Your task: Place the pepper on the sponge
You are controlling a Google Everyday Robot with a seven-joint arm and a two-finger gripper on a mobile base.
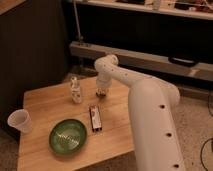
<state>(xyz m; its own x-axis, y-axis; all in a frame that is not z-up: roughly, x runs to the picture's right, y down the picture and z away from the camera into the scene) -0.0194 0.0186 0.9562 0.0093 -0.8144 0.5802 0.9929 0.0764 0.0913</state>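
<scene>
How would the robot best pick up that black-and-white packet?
Probably from straight above, pinching across its middle: the packet lies flat on the table and is long and narrow, so its short width suits a grip. The gripper is low over the table just beyond it.

The desk [45, 104] is carrying these items:
- The cup [20, 121] is standing at the left edge.
- The bowl [67, 136] is sitting toward the front, right of the cup.
- The packet [95, 118] is lying just right of the bowl (lengthwise, front to back), near the desk's middle.
- The bottle [75, 90] is standing upright behind the bowl.
- The hand [101, 92] is hanging low over the back of the desk, right of the bottle and behind the packet.
- The arm [150, 115] is reaching in from the right.
</scene>
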